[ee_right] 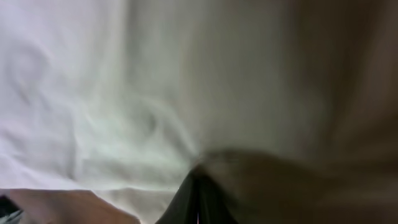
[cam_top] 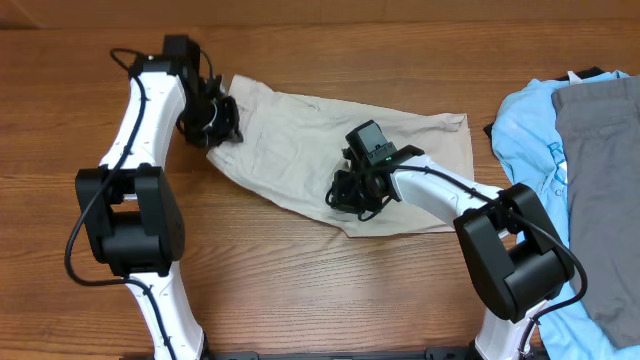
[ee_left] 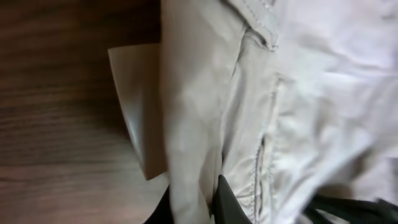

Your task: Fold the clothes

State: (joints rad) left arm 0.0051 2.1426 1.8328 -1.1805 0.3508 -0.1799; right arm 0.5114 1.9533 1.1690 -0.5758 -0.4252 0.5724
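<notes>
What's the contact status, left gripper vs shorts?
Touching. Left wrist view: the left gripper is shut on a fold of the shorts, fabric pinched between its dark fingers.

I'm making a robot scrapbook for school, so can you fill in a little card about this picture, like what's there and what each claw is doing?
surface: brown wooden table
being folded: light beige cotton shorts, already folded in half
left gripper: shut, pinching the shorts' edge on its own side
right gripper: shut, pinching the cloth close to the near edge
set aside: light blue printed T-shirt with a plain grey garment lying on it, far right
</notes>
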